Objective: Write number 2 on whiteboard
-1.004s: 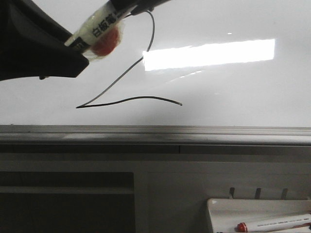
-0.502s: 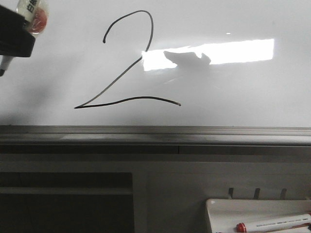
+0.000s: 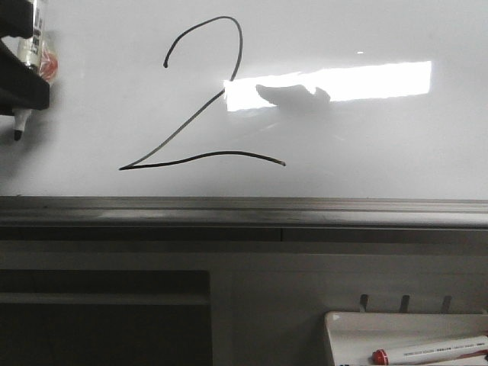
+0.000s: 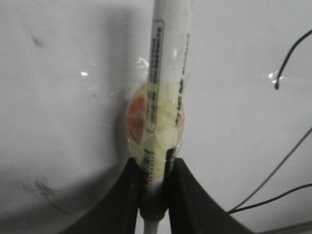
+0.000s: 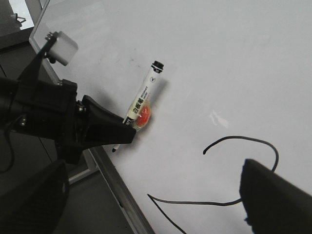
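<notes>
The number 2 [image 3: 221,153] is a thin black figure on the whiteboard [image 3: 366,145], complete from curved top to wavy base. It also shows in the right wrist view [image 5: 243,138], and part of it in the left wrist view [image 4: 287,53]. My left gripper [image 3: 27,80] is at the far left edge, well left of the 2. It is shut on a white taped marker [image 3: 32,38] whose black tip points down. The grip is plain in the left wrist view [image 4: 156,168]. My right gripper [image 5: 151,168] is open and empty over the board.
A grey metal rail [image 3: 305,210] runs along the board's near edge. A small white tray [image 3: 343,328] with a red-capped marker [image 3: 427,351] sits at the lower right. A dark shelf opening [image 3: 99,320] is at the lower left.
My left gripper has carried the marker from over the top of the 2 to the far left and turned it tip down. The whole 2 is now uncovered.
</notes>
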Tool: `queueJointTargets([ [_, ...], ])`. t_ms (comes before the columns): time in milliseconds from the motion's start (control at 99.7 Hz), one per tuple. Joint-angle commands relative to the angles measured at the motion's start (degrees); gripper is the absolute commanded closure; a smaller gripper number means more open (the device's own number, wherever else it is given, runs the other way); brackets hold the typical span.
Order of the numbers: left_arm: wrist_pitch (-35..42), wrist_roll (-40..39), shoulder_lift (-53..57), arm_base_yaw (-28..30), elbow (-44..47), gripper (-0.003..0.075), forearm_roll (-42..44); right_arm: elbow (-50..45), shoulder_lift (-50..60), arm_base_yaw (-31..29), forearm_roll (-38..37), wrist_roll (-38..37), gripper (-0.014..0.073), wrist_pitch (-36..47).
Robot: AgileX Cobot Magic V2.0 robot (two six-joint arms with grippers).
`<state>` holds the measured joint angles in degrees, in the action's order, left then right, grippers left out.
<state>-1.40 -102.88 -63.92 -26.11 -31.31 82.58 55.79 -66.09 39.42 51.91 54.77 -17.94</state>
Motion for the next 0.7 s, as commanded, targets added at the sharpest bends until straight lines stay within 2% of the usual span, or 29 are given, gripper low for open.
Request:
queueJointTargets([
  [0,3.1,-0.6,-1.3,1.6,-1.9,0.0741,2.1,2.2,1.6,-0.2,1.2,0.2,-0.0046,2.2],
  [542,3.8,-0.6,-3.6,1.7,-1.9,0.0735,2.4,2.2,1.6,-0.2,1.2,0.2,-0.0046,2.0],
  [592,3.9,-0.6,-3.6,1.7,-1.9,0.0713,2.4,2.2,1.6,-0.2,1.2,0.2,-0.0046,1.7],
  [602,3.9,-0.6,-3.6,1.7,-1.9,0.0638,2.4,2.2,1.6,-0.2,1.2,0.2,-0.0046,1.2],
  [632,3.9,-0.6,-3.6,1.7,-1.9,0.0619,2.4,2.2,1.6,-0.2,1.2,0.2,-0.0046,1.1],
  [692,3.9,-0.6,-3.6,1.7,-1.9,0.0533,2.4,2.2,1.6,-0.2,1.2,0.2,-0.0046,1.1],
])
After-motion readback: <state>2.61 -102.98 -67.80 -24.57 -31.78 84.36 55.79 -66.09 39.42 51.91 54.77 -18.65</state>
